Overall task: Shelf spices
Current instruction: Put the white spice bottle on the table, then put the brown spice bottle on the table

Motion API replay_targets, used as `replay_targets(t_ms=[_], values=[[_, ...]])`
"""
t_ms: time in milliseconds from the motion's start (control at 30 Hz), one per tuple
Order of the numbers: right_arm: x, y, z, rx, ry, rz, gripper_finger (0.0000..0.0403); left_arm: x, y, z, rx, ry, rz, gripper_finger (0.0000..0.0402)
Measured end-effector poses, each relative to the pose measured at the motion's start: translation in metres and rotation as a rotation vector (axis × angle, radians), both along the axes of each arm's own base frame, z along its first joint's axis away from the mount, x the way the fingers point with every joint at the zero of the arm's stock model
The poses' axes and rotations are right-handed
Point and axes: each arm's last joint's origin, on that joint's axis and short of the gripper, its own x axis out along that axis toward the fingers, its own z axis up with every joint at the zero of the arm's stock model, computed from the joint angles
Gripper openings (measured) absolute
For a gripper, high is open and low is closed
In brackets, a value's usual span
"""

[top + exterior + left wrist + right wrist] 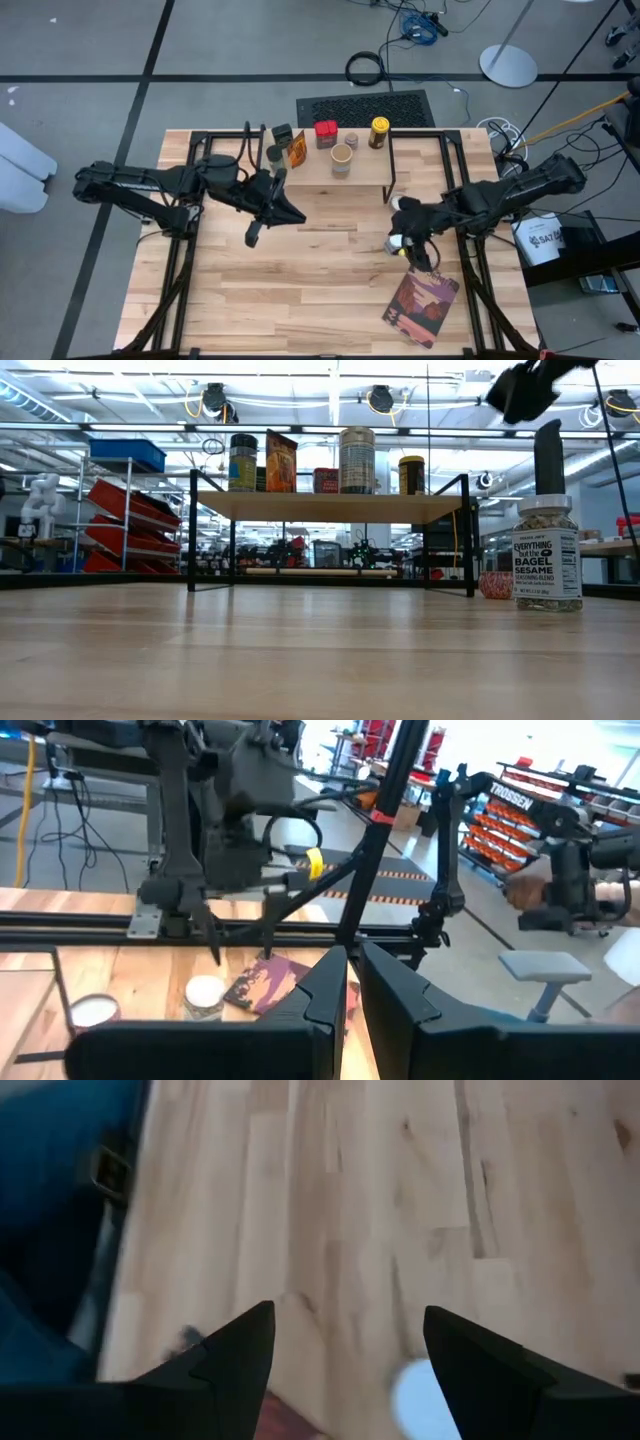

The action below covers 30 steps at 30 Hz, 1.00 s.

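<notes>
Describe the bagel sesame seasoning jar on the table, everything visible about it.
The bagel sesame jar is a small clear container filled with speckled seed blend, under a white label with dark lettering and a pale cap. It stands upright on the wooden table, on the robot's right side, in front of the shelf and not on it. The open right gripper hovers over it; no finger touches it.

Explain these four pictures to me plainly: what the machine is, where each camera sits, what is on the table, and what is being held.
Two dark robot arms work at a wooden table. One camera looks down from above, one looks across at table height, and one sits on each wrist. A small shelf at the far edge carries several spice jars. Two jars stand on the table, near a book. The right gripper hangs open above the tabletop beside those jars, holding nothing. The left gripper is shut and empty.
</notes>
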Motion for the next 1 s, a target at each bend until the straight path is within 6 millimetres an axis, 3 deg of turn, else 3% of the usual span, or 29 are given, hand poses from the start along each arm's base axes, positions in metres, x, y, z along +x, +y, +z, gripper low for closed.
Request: replay_targets(t_ms=[167, 400, 767, 1000], values=[[-0.01, 0.014, -0.002, 0.048, 0.055, -0.166, 0.0245, 0.005, -0.009, -0.005, 0.004, 0.022, -0.032, 0.0041], [-0.023, 0.029, -0.02, -0.042, 0.222, -0.293, 0.0251, 0.012, -0.022, -0.013, 0.025, 0.044, -0.078, 0.0041], [-0.005, 0.03, -0.041, -0.144, 0.272, -0.461, 0.0348, 0.023, -0.032, -0.025, 0.038, 0.08, -0.104, 0.0041], [0.006, 0.025, -0.047, -0.165, 0.271, -0.482, 0.0353, 0.024, -0.032, -0.025, 0.034, 0.084, -0.103, 0.0041]])
